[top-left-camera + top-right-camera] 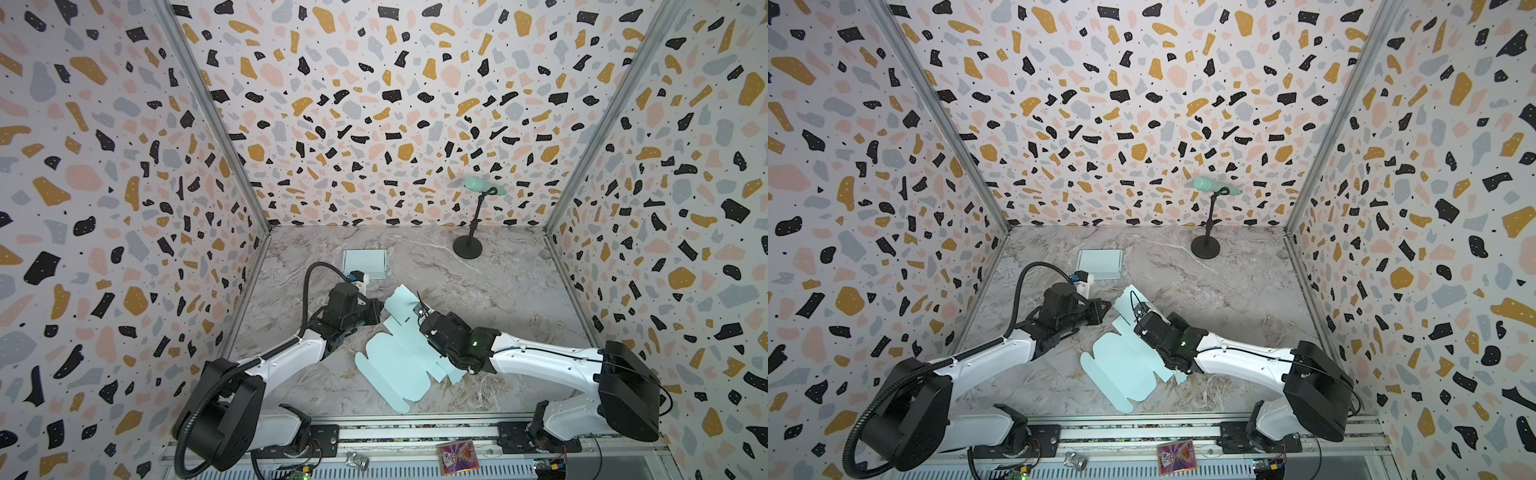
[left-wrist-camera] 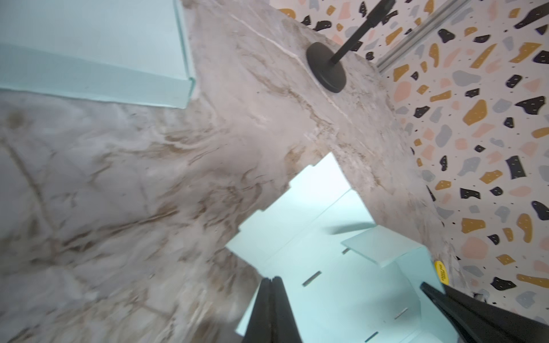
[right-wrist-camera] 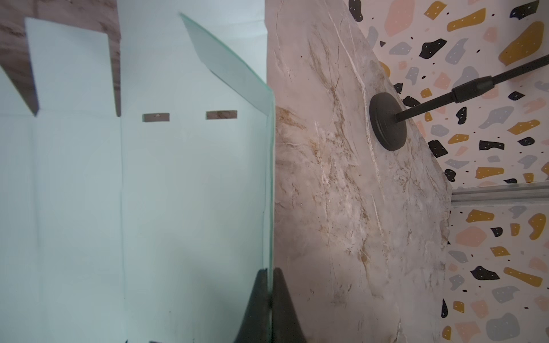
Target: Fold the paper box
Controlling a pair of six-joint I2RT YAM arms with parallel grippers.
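This is a robotics lab test cell. Terrazzo-print wall panels (image 1: 374, 104), joined by bare aluminium corner posts (image 1: 216, 124), box in a marble-print tabletop (image 1: 498, 282). A white-and-black left robot arm (image 1: 282, 353) and a matching right robot arm (image 1: 540, 359) are mounted on a slotted aluminium rail (image 1: 395, 440) along the near edge, beside an exposed green circuit board (image 1: 301, 473). A mint-green microphone on a black round-based stand (image 1: 478, 184) stands at the back, right of centre.

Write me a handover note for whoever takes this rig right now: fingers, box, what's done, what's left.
Right gripper: fingers shut, pinching a raised edge of the paper blank.
Left gripper: fingers shut beside the blank's edge; no grip visible.
The blank lies mostly flat mid-table. A folded box sits behind it.
Done: one side stood up.
Left: the remaining folds and tucking the tabs.
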